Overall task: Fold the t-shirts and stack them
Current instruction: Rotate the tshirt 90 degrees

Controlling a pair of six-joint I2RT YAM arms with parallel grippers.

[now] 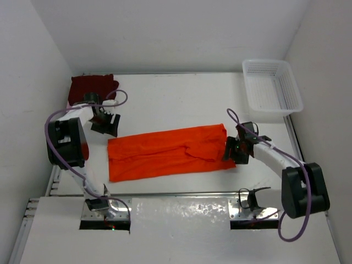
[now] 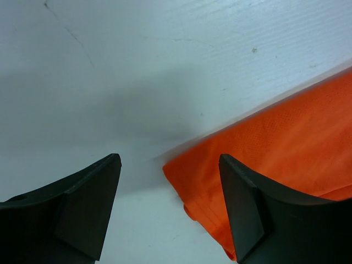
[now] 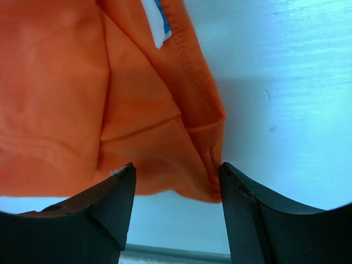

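Observation:
The orange t-shirt (image 1: 170,152) lies as a long folded strip across the middle of the table. My left gripper (image 1: 104,126) is open above the table just beyond the strip's far left corner; in the left wrist view that corner (image 2: 269,148) lies between and past my fingers (image 2: 88,203). My right gripper (image 1: 231,151) is open over the strip's near right corner; in the right wrist view the bunched hem (image 3: 165,137) lies between the open fingers (image 3: 242,214). The maroon t-shirt (image 1: 91,87) lies folded at the far left corner. The pink t-shirt is out of view.
A white lattice basket (image 1: 272,91) stands at the far right. White walls close in the table on the left, back and right. A metal rail (image 1: 181,193) runs along the near edge between the arm bases.

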